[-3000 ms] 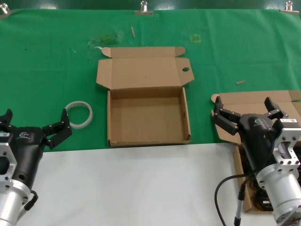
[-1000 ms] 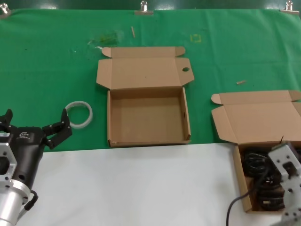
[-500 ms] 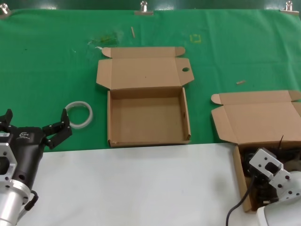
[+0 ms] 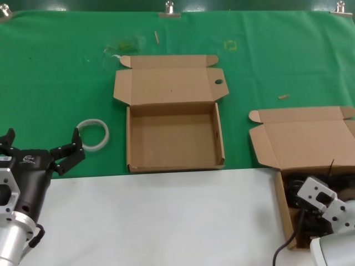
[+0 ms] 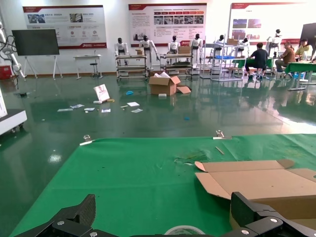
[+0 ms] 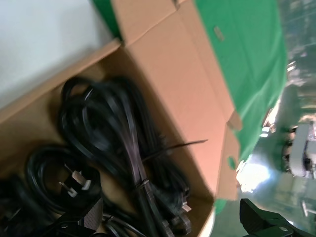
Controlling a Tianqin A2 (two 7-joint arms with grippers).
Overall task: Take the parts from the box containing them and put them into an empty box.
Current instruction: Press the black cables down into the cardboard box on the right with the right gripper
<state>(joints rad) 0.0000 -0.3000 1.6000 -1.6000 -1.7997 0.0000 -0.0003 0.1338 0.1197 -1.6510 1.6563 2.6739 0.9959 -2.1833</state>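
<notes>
The empty box [image 4: 174, 138] lies open mid-table, a small round hole in its lid [image 4: 218, 82]. At the right edge stands the box containing the parts [image 4: 305, 138], its lid folded back. Black looped power cords [image 4: 297, 187] fill it; in the right wrist view these cords [image 6: 123, 143] and a plug [image 6: 74, 180] lie just beyond my right gripper [image 6: 173, 217]. That gripper is open, with nothing held between its fingers. In the head view only my right arm's wrist [image 4: 323, 200] shows over that box. My left gripper [image 4: 39, 145] waits open at the near left.
A white tape ring [image 4: 92, 134] lies on the green cloth beside my left gripper, and shows again as the ring [image 5: 185, 230] in the left wrist view. A white sheet [image 4: 161, 216] covers the near part of the table. Small scraps lie near the far edge.
My right arm has dropped from above the lid of the right-hand box down to the cords in it, then edged a little right. The left arm has not moved.
</notes>
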